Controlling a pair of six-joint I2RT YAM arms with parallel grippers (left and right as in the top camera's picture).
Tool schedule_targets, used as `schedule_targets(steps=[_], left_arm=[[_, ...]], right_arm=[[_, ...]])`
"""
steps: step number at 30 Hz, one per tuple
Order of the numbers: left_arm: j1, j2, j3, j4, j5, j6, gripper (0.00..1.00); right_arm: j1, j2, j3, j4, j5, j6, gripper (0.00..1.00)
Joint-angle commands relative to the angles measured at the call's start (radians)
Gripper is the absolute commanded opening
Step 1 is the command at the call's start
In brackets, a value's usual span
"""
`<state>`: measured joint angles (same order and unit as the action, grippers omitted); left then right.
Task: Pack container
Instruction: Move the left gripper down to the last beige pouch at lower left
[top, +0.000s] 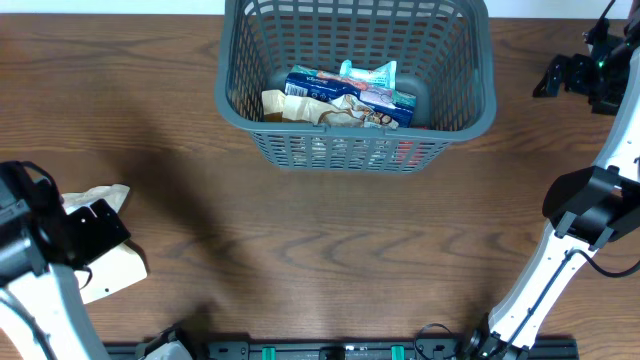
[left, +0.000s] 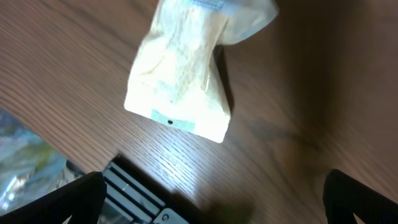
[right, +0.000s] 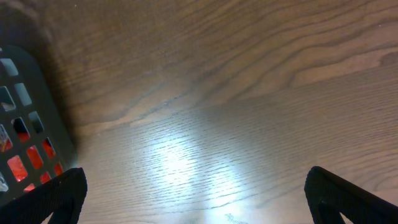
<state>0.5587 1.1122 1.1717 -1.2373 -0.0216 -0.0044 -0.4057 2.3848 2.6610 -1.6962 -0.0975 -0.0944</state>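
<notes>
The container (top: 455, 115) is a dark grey lattice basket at the back middle of the table. It holds several packets (top: 350, 95), blue, teal and tan. A cream packet (top: 117, 272) lies on the table at the front left, partly hidden under my left gripper (top: 95, 228). In the left wrist view the cream packet (left: 180, 74) lies flat beyond my left gripper (left: 217, 205), which is open and empty. My right gripper (top: 552, 78) is right of the basket. In the right wrist view it (right: 199, 199) is open and empty over bare wood, with the basket wall (right: 25, 118) at the left edge.
A black and grey rail (left: 137, 193) runs along the table's front edge. A crinkly clear bag (left: 18, 168) lies beyond it at the front left. The right arm's white link (top: 545, 270) crosses the right side of the table.
</notes>
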Motion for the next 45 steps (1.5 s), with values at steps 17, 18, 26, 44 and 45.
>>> schedule_targets(steps=[17,18,26,44,45], left_arm=[[0.051,0.512,-0.058,0.204,0.01,0.196,0.99],[0.051,0.516,-0.058,0.208,0.01,0.209,0.99],[0.051,0.53,-0.058,0.282,0.009,0.346,0.99],[0.078,0.568,-0.06,0.4,-0.068,0.352,0.99],[0.078,0.585,-0.06,0.402,-0.052,0.351,0.99]], right_arm=[[0.001,-0.015,0.005,-0.002,-0.008,-0.005,0.99],[0.001,-0.015,0.005,-0.002,-0.008,-0.005,0.99],[0.0,-0.015,0.005,-0.002,-0.008,-0.005,0.99],[0.0,-0.015,0.005,-0.002,-0.008,-0.011,0.99],[0.0,-0.015,0.005,-0.002,-0.008,-0.011,0.99]])
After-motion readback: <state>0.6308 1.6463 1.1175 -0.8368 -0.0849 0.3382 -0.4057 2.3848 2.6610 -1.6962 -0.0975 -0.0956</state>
